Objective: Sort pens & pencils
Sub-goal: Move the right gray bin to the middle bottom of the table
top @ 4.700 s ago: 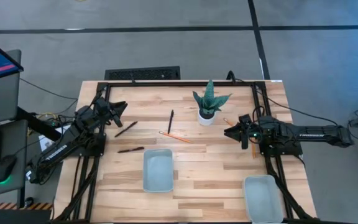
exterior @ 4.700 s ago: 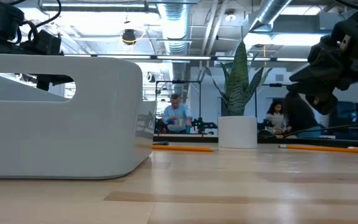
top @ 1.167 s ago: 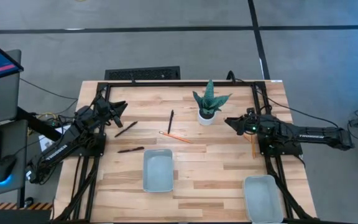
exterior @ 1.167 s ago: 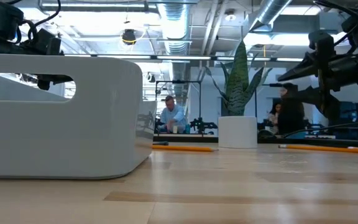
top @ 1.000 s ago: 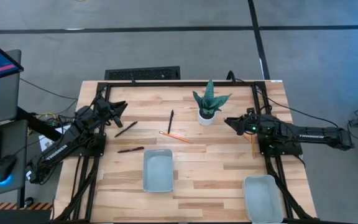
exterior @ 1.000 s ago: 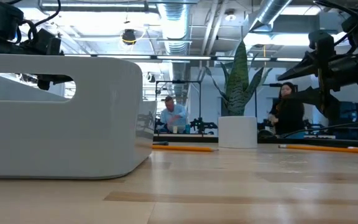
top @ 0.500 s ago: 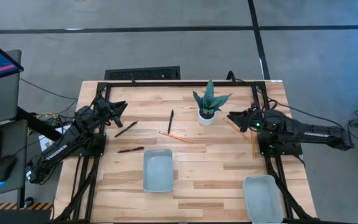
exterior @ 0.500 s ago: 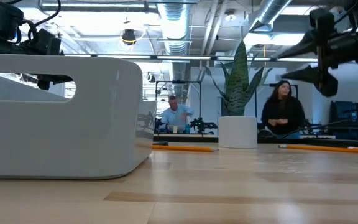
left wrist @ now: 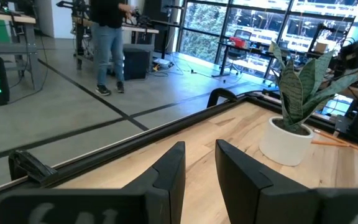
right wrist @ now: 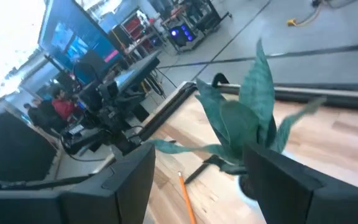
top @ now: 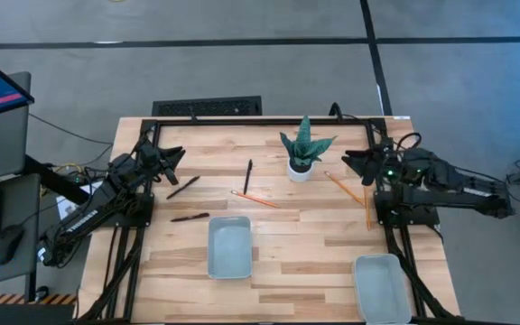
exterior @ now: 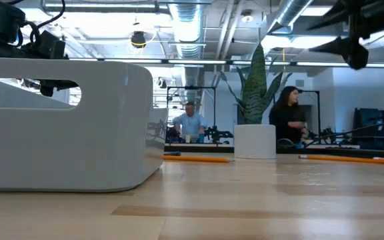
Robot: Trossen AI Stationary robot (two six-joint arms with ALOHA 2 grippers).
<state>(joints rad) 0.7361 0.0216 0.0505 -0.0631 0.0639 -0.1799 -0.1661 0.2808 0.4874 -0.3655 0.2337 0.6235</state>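
High view: right gripper (top: pixel 350 162) hangs wide open and empty near the right edge; left gripper (top: pixel 175 154) is narrowly parted, empty. Pens (top: pixel 248 176) and pencils (top: pixel 255 199) lie mid-tabletop.

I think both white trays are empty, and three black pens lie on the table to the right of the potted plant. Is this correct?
Not quite. The high view shows the three pens lying to the left of the potted plant, not to its right. Both white trays are indeed empty.
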